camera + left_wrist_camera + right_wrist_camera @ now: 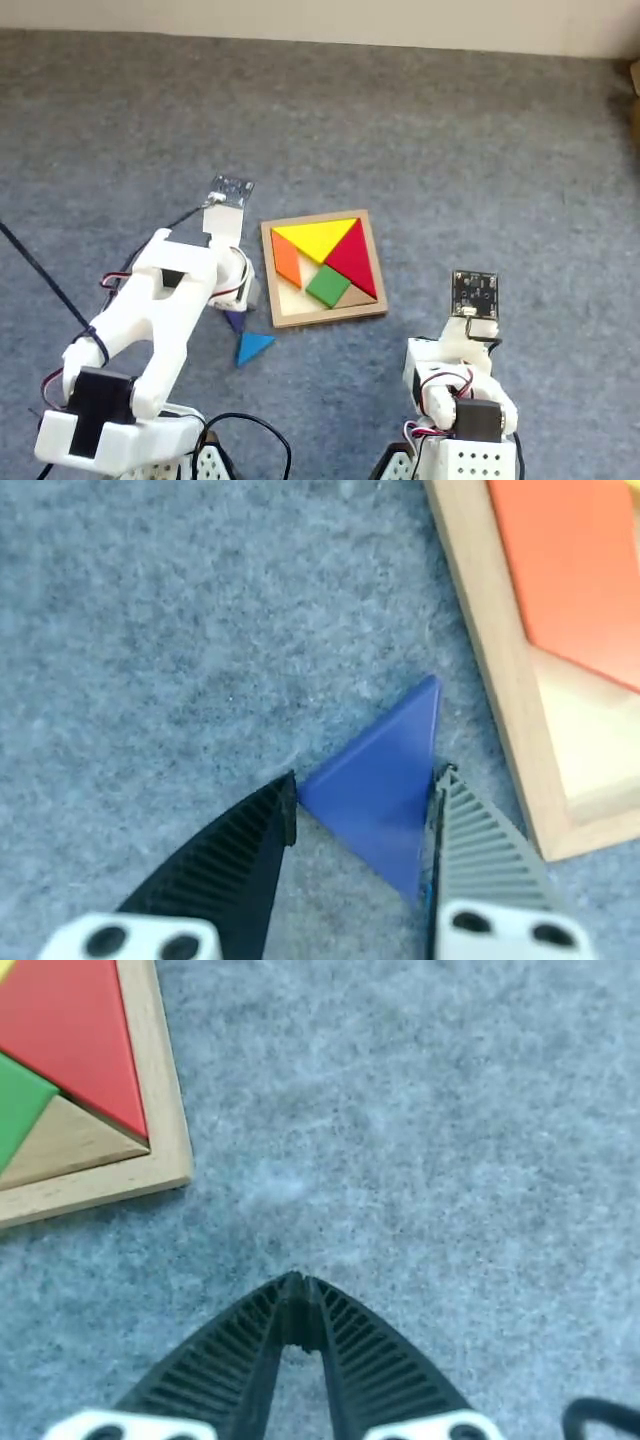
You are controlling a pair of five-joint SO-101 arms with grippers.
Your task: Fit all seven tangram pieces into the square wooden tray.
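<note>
So, grey carpet carries everything. The left arm stretches from the near-left corner toward the middle. The right arm sits folded at the near edge, well apart from the work.

The square wooden tray lies mid-carpet, slightly rotated. It holds five pieces: yellow triangle along the far rim, red triangle on the right rim, orange piece on the left rim, green square in the centre, tan triangle at the near-right corner. The bare gap is at the tray's near-left corner.

The left gripper pinches the dark blue triangle on the carpet, black fingertip on one corner, grey finger flat along its long edge. That edge runs roughly parallel to the tray's left rim, just beside it. The gap is just over the rim, so the left arm is far nearer.

The right gripper is clenched on nothing.

The light blue triangle is loose on the carpet, nearer the near edge than the tray's near-left corner.
</note>
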